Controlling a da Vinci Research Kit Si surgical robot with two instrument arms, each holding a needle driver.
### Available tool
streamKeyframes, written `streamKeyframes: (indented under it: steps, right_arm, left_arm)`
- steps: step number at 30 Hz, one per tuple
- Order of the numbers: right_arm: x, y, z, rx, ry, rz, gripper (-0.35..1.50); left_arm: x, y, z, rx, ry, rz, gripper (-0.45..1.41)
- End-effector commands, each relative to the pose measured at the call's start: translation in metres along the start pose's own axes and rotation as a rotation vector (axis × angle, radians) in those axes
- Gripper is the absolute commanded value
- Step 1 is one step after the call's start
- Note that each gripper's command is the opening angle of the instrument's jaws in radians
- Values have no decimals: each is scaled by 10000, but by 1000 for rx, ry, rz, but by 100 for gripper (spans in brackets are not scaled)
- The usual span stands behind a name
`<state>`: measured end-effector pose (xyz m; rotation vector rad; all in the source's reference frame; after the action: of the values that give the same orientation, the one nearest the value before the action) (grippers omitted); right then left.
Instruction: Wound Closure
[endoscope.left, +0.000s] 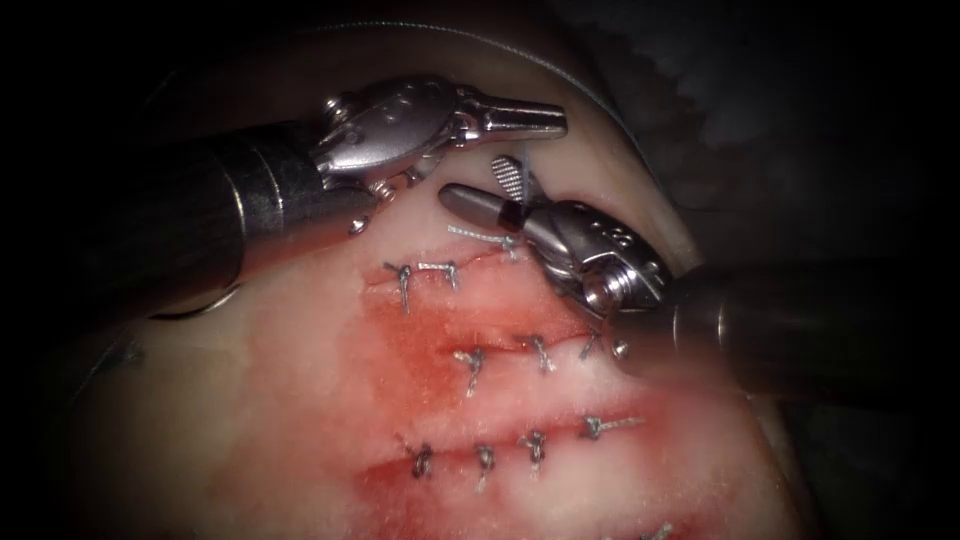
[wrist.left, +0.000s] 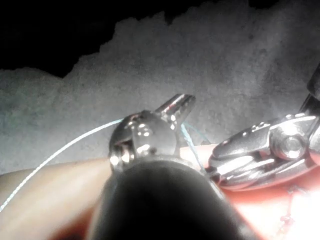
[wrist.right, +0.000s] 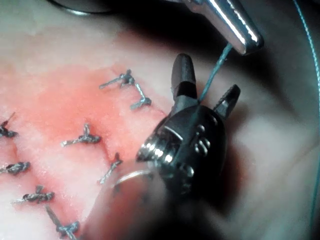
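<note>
Straddling thread (wrist.right: 212, 75), right fingers (wrist.right: 182, 70) apart

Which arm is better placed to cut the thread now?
Probably the right: the right tool has open jaws around the thread, which the left tool holds shut; only the right can cut.

Both tools, left tool (endoscope.left: 520, 120) and right tool (endoscope.left: 485, 195), are glossy polished metal (dark matt shafts) over moist, glistening tissue (endoscope.left: 300, 400).

The right tool (wrist.right: 206, 92) spreads its jaws around the thread (wrist.right: 214, 75), which runs up to the left tool (wrist.right: 235, 27) just beyond.
</note>
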<state>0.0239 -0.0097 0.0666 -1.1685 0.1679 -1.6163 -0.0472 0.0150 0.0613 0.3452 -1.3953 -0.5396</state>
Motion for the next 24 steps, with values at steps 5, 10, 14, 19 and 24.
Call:
streamKeyframes:
  steps: [5,10,14,19,24]
  right_arm:
    - [-1,6,15,2,-7,0,132]
    - [-2,5,17,2,-8,6,122]
    - [-1,5,16,2,-7,41,91]
    - [3,4,17,2,-5,80,70]
    - [5,3,18,-14,2,120,38]
  left_arm:
    - [-9,9,6,-2,-4,5,-45]
    - [-9,9,6,-2,-5,4,-45]
    - [-9,9,5,-2,-5,4,-45]
    - [-10,8,5,-2,-5,3,-45]
    - [-10,8,6,-2,-5,3,-45]
